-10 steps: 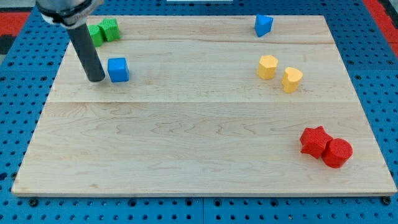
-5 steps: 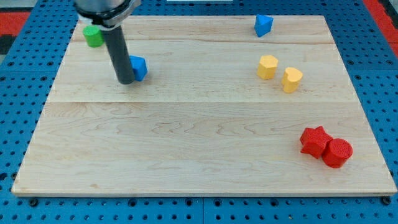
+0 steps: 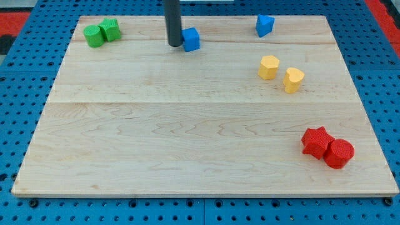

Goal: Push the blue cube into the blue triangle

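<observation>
The blue cube (image 3: 191,39) lies near the view's top, left of centre, on the wooden board (image 3: 187,125). My tip (image 3: 174,44) touches the cube's left side, and the dark rod rises from there out of the top of the view. The blue triangle (image 3: 265,25) sits at the view's top right of centre, well to the right of the cube and slightly higher.
Two green blocks (image 3: 102,32) sit together at the top left. Two yellow blocks (image 3: 281,72) lie at the right, below the blue triangle. A red star (image 3: 315,141) and a red cylinder (image 3: 339,153) touch at the lower right.
My tip has pushed the blue cube to the right and toward the view's top, from the left part of the board to near the top centre. The other blocks have not moved.
</observation>
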{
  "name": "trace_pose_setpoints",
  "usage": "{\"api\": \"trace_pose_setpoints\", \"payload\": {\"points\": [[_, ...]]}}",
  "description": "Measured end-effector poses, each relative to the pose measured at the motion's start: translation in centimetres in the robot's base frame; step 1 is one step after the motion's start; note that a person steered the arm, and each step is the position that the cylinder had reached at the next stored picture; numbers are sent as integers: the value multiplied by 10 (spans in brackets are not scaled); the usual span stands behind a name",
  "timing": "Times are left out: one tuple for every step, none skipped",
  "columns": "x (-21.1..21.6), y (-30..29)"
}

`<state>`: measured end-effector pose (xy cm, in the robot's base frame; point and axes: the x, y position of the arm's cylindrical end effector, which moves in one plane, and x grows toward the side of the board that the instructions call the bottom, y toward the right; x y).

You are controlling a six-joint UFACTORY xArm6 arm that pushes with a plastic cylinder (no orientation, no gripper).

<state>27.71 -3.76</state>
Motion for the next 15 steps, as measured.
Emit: {"api": "trace_pose_setpoints", "payload": {"points": [[-14, 39], [-40, 45], [-44, 65], [-45, 59], [-35, 21], [1, 71], [-9, 102], [-18, 99], [-16, 83], [-12, 61], [-34, 23], [-81, 31], [-72, 84], [-71, 96], [-75, 81]]}}
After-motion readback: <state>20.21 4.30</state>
